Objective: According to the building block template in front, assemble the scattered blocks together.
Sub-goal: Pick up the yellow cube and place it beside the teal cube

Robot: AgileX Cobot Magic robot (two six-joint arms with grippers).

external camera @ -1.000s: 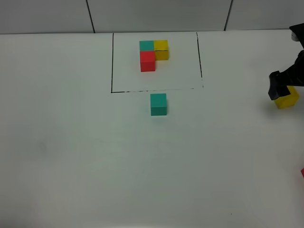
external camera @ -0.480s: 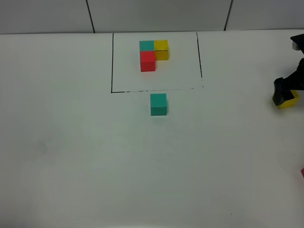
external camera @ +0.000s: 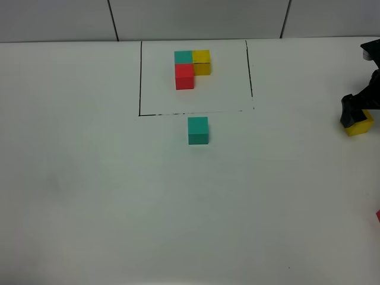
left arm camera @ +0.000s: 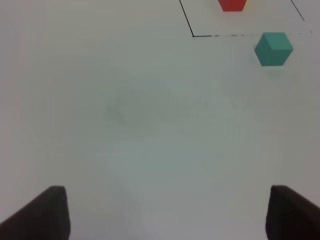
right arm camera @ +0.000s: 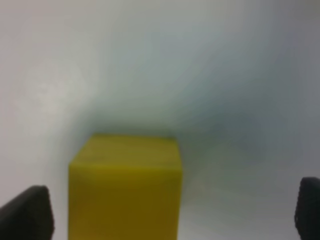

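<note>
Right pincer (right arm camera: 167,212): apart, straddling yellow cube (right arm camera: 125,185), ready to clamp
Left pincer (left arm camera: 165,212): apart, idle over bench (left arm camera: 150,125)

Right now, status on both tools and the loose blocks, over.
Left tool open, empty. Right tool open around yellow block, no grip yet. Teal block loose beside template frame, red block at view's edge. Nothing in the way.
</note>
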